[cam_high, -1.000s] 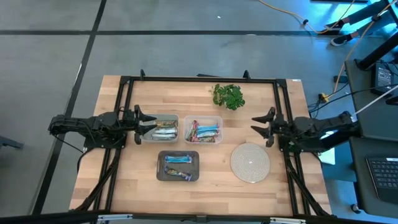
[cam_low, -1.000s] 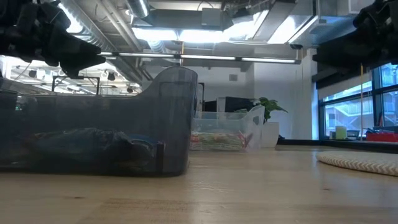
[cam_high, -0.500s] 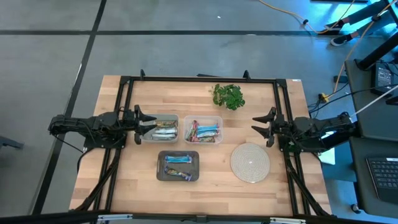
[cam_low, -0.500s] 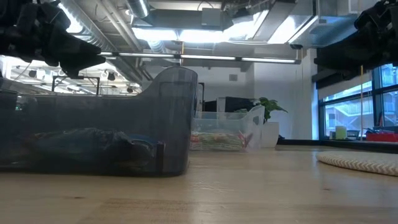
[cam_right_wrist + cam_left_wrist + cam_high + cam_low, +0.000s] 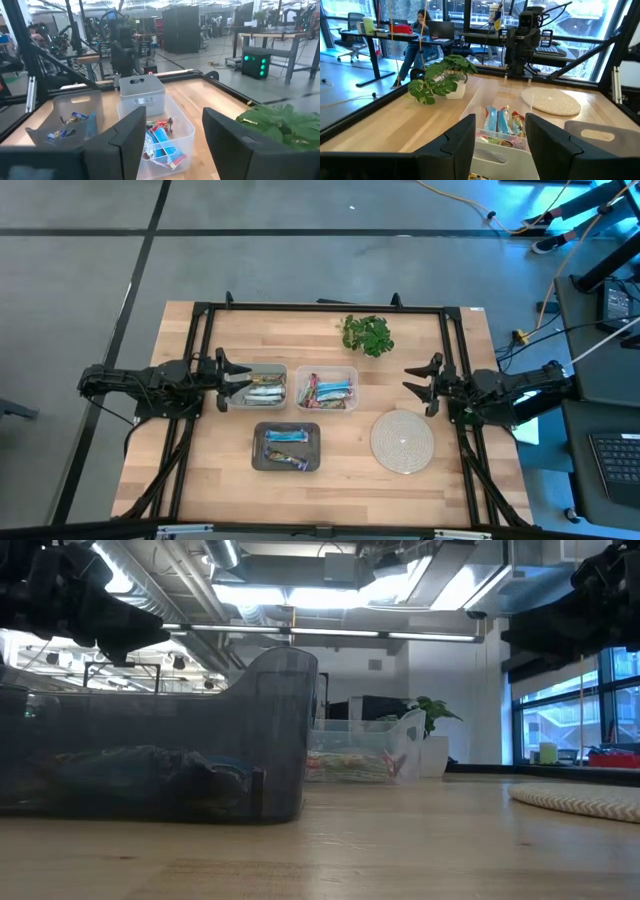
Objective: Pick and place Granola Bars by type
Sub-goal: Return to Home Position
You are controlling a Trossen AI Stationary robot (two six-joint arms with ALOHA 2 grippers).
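The granola bars lie in three bins. Silver-yellow bars [image 5: 266, 391] fill the left clear bin. Blue and green-and-red bars [image 5: 328, 390] share the middle clear bin [image 5: 502, 126], which also shows in the right wrist view [image 5: 161, 141]. Blue bars [image 5: 286, 446] rest in the grey bin [image 5: 287, 447] near the table's near edge. My left gripper [image 5: 238, 380] is open above the left clear bin's left end. My right gripper [image 5: 422, 385] is open above the table, right of the middle bin and just beyond the mat. Neither gripper holds anything.
A green leafy bunch [image 5: 367, 334] sits near the far edge. A round pale woven mat [image 5: 402, 442] lies at the near right. A black frame rail [image 5: 320, 307] borders the table. Bare wood shows between the bins and the mat [image 5: 362, 415].
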